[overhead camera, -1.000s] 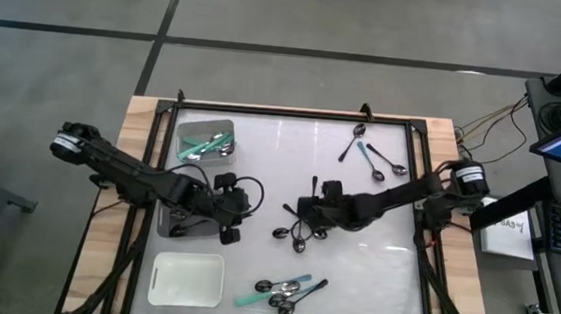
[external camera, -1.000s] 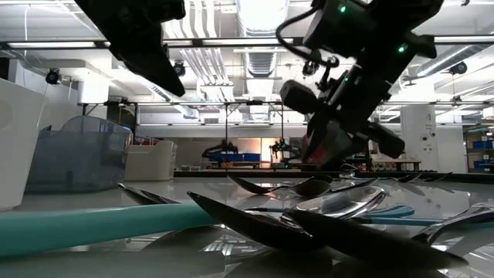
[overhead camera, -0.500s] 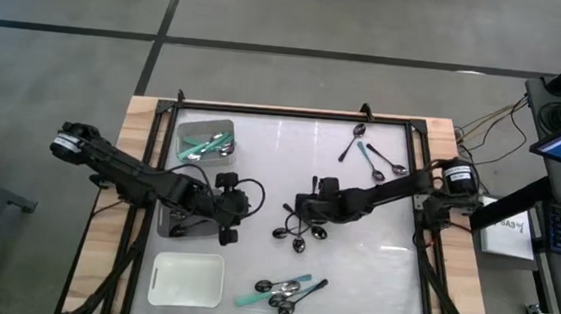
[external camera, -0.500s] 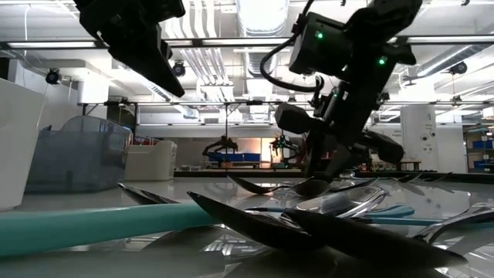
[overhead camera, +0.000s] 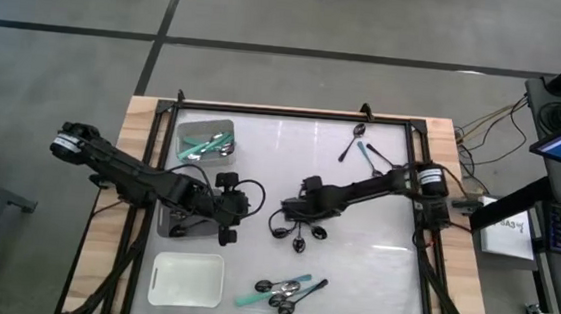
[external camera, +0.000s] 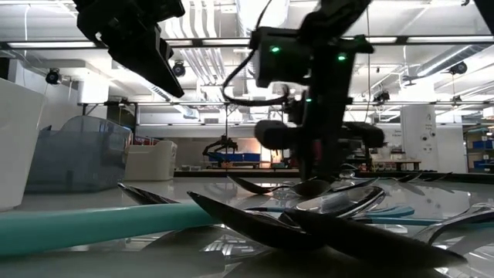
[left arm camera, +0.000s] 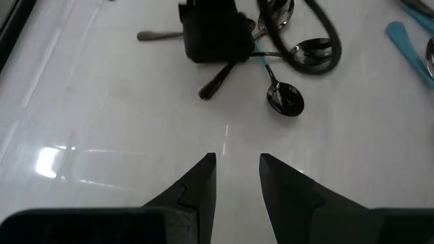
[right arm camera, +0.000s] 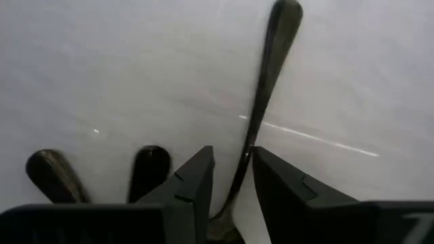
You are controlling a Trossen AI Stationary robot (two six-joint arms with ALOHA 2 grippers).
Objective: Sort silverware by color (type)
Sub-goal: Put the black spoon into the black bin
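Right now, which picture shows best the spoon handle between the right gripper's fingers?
The right wrist view: the dark spoon handle runs up from the gap at the right gripper, filling the picture. The high view shows only the gripper over a small spoon pile. In the low and left wrist views, the arm hides it.

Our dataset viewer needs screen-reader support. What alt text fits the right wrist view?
The right end effector straddles a dark spoon handle lying on the white table, its fingers not yet touching. Two dark handle ends lie beside it.
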